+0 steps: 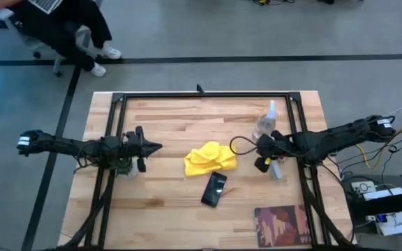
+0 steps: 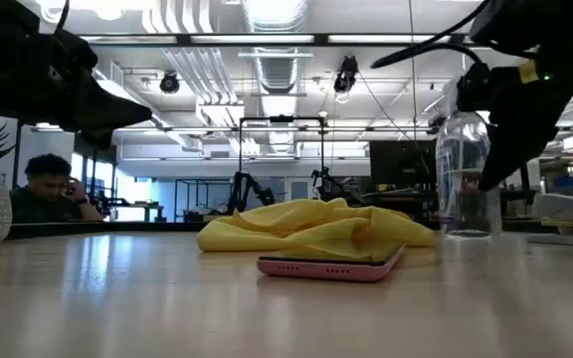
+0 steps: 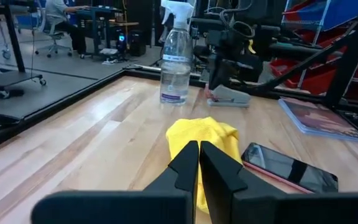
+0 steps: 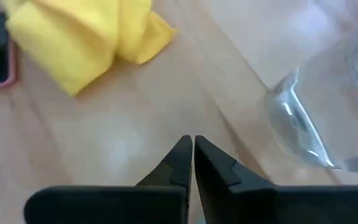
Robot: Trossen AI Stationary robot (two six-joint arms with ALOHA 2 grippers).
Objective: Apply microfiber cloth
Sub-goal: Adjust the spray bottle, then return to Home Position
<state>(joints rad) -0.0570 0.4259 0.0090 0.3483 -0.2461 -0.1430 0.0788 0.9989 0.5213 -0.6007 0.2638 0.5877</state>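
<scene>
**Both claws closed and empty, cloth lying between them**

The left claw (image 1: pixel 158 147) hangs above the table with its two dark fingers pressed together on nothing, tips aimed toward 3 o'clock in the high view; bare pale wood lies between it and the microfiber cloth (image 1: pixel 211 158), which sits near the table's middle, crumpled into soft bright yellow folds. The right claw (image 1: pixel 262 164) is also pinched closed and empty, hovering at the cloth's 3 o'clock side with a narrow strip of open board between them; just beside it, at about 1 o'clock from the cloth, stands the spray bottle (image 1: pixel 267 123), clear plastic, upright, with a white trigger head. The phone (image 1: pixel 213 189), a flat black slab with a pink edge, lies at the cloth's 6 o'clock, its upper end touching or just under the fabric. A book (image 1: pixel 283 224) with a dark reddish cover rests near the 5 o'clock edge; the table (image 1: pixel 166 209) is planked butcher-block wood, framed by black rails, with free surface toward 7 o'clock.
</scene>
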